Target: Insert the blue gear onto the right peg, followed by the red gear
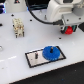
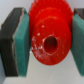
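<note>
The gripper clamps the red gear between its pads, well above the grey plate, where the blue gear sits.

robotics lab, white worktable, robot arm, grey peg plate

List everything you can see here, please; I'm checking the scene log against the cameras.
blue gear: one, bright blue, seated on the grey plate toward the exterior view's right end.
grey plate: one, grey with black edge, on the white table near its front.
left peg: one, dark, upright on the plate, bare.
red gear: one, red, held between the pads above the table.
beige block: one, cream-coloured, toward the exterior view's left.
table: one, white.
gripper: one, black fingers with teal pads, shut on the red gear.
</note>
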Controlling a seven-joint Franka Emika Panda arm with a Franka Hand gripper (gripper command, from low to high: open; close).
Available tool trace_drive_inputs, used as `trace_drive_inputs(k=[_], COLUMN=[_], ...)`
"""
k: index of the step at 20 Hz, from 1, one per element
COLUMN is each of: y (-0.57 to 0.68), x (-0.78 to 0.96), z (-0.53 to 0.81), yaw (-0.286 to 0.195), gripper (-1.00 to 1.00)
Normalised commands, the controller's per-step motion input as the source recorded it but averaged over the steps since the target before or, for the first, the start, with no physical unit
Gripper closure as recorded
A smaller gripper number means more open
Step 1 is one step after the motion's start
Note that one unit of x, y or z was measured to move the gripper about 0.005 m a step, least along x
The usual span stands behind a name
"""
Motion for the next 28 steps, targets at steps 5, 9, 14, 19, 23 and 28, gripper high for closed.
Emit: trace_drive_inputs(k=[5, 9, 14, 19, 23, 28], y=[-0.32, -0.40, -0.37, -0.36, -0.31, -0.30], x=[0.42, 0.51, 0.52, 0.59, 0.66, 0.73], z=[0.60, 0.54, 0.49, 0.46, 0.39, 0.26], yaw=[0.000, 0.000, 0.000, 0.000, 0.000, 0.000], gripper=[1.00, 1.00, 1.00, 1.00, 1.00, 1.00])
